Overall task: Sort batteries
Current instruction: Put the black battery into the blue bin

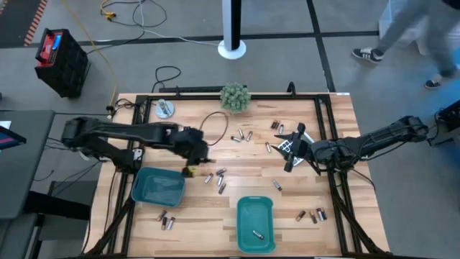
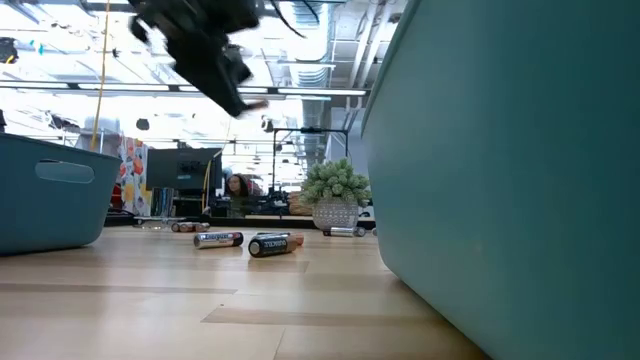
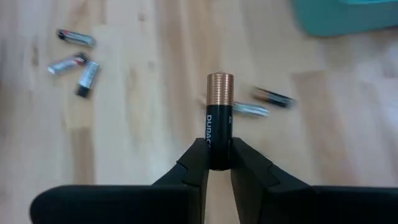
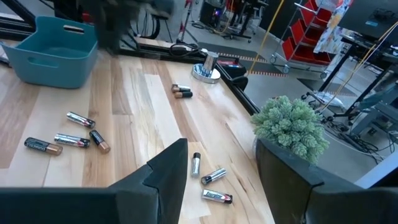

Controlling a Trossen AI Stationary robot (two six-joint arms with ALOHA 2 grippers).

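- Wooden worktop (image 1: 237, 155) from above: batteries (image 1: 220, 180) lie scattered; my left gripper (image 1: 192, 154) hangs at 1 o'clock of a teal tray (image 1: 157, 185), my right gripper (image 1: 293, 152) waits, spread wide.
- Low view: more cells lie before a potted plant (image 2: 336, 196).
- Left wrist: I pinch a dark battery (image 3: 219, 118), coppery end outward.
- Right wrist: wide-apart fingers (image 4: 168, 168).

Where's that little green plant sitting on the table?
In the high view the plant stands at the table's far edge, near the middle, with loose batteries scattered just in front of it.
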